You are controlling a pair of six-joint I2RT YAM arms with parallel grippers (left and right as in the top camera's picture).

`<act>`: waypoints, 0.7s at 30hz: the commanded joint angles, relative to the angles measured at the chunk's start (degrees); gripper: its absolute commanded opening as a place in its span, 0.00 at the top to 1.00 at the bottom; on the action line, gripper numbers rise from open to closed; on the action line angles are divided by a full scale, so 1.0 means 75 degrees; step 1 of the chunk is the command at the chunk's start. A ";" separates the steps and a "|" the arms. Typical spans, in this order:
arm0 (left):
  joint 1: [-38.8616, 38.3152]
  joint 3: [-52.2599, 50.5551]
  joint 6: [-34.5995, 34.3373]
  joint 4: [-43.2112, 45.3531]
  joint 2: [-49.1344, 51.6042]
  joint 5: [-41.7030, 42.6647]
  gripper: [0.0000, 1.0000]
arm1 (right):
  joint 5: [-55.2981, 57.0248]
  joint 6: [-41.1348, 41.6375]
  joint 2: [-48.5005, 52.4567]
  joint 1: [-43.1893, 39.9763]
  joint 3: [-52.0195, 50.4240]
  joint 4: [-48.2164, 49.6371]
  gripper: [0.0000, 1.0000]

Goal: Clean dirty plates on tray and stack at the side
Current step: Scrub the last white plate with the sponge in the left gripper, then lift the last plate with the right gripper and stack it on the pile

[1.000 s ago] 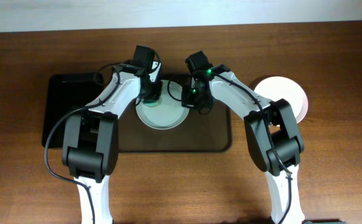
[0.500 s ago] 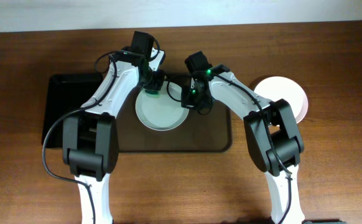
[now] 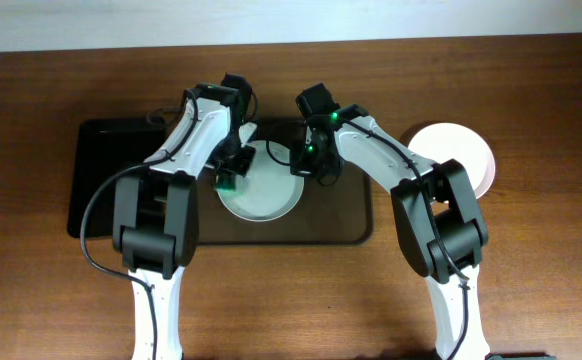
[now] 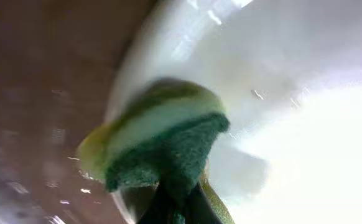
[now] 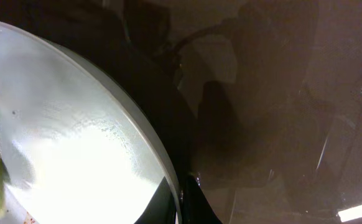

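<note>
A white plate [image 3: 266, 190] lies on the brown tray [image 3: 341, 215]. My left gripper [image 3: 229, 178] is shut on a green and yellow sponge [image 4: 159, 146] and presses it on the plate's left rim [image 4: 131, 68]. My right gripper [image 3: 303, 168] is shut on the plate's right rim [image 5: 159, 162], one finger above and one below. More white plates [image 3: 461, 155] are stacked on the table to the right of the tray. The plate's inside [image 5: 56, 149] looks wet and glossy.
A smaller black tray [image 3: 101, 185] lies left of the brown tray. Both arms cross above the brown tray's back half. The wooden table [image 3: 531, 270] runs around both trays.
My left gripper has swept the sponge from the plate's back edge forward and left to its left rim. The right gripper has kept its hold on the plate's right rim.
</note>
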 commanded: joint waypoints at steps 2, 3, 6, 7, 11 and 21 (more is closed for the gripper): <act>0.0055 -0.0213 0.1329 -0.0580 0.0338 0.2197 0.99 | 0.0495 0.0230 0.0271 -0.0073 -0.0143 -0.0009 0.96; 0.0055 -0.0213 0.1693 -0.0574 0.0338 0.2623 0.99 | 0.0495 0.0230 0.0271 -0.0073 -0.0143 -0.0009 0.96; 0.0082 -0.0216 0.1886 0.0271 0.0338 0.2836 0.99 | 0.0495 0.0230 0.0271 -0.0073 -0.0143 -0.0032 0.96; 0.0111 -0.0216 0.1816 0.0527 0.0341 0.2818 0.99 | 0.0495 0.0230 0.0271 -0.0073 -0.0143 -0.0052 0.96; 0.0224 -0.0216 0.0562 0.2174 0.0682 0.1157 0.99 | 0.0495 0.0230 0.0271 -0.0073 -0.0143 -0.0058 0.96; 0.0093 0.1279 -0.1676 0.1198 0.0691 -0.1233 0.99 | 0.0498 0.0227 0.0271 -0.0073 -0.0143 -0.0038 0.96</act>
